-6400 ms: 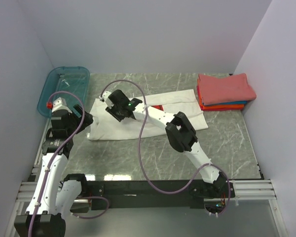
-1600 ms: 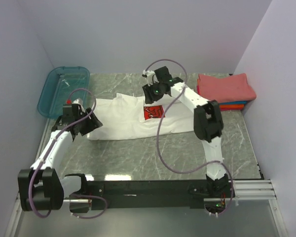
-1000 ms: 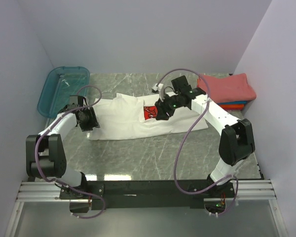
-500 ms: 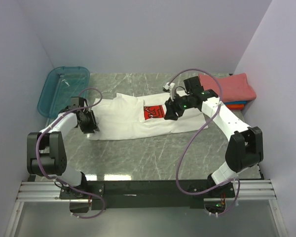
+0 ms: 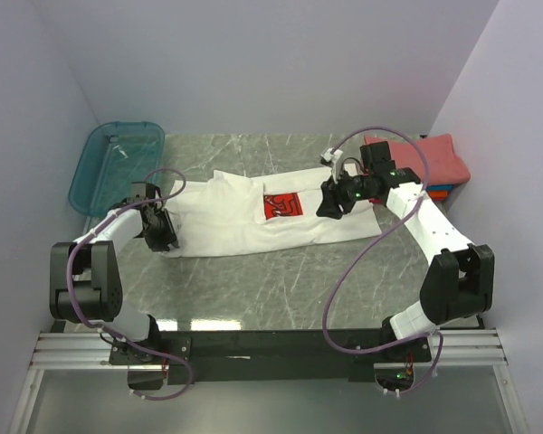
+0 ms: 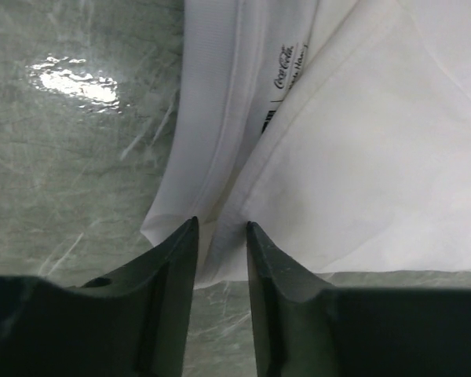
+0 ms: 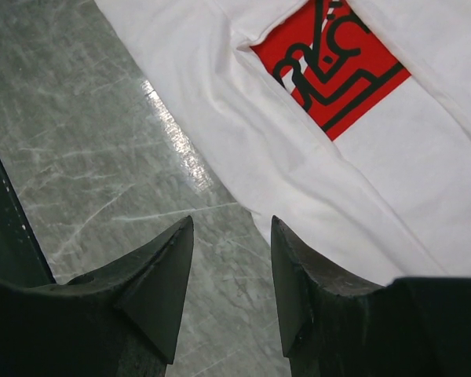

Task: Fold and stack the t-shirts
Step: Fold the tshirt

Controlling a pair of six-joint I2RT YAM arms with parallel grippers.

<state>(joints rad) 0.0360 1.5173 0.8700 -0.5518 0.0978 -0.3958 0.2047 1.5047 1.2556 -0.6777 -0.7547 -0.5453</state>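
Observation:
A white tee (image 5: 235,217) with a red square chest print (image 5: 282,206) lies partly folded across the table. My left gripper (image 5: 161,233) is low at the tee's left edge. In the left wrist view the tee's (image 6: 377,157) folded corner lies between the slightly parted jaws of my left gripper (image 6: 220,236). My right gripper (image 5: 330,203) hovers open over the tee just right of the print. In the right wrist view my right gripper (image 7: 231,236) frames the tee's (image 7: 220,94) hem edge and bare table, with the print (image 7: 330,71) beyond. A folded coral-red tee (image 5: 439,154) tops a stack at the back right, with orange and blue edges under it.
A teal plastic bin (image 5: 118,163) stands at the back left corner. White walls close in the table on three sides. The right arm's purple cable loops over the stack. Grey marble tabletop (image 5: 281,289) lies in front of the tee.
My right gripper has moved right across the tee, from left of the print to right of it. My left gripper has come down at the tee's left edge.

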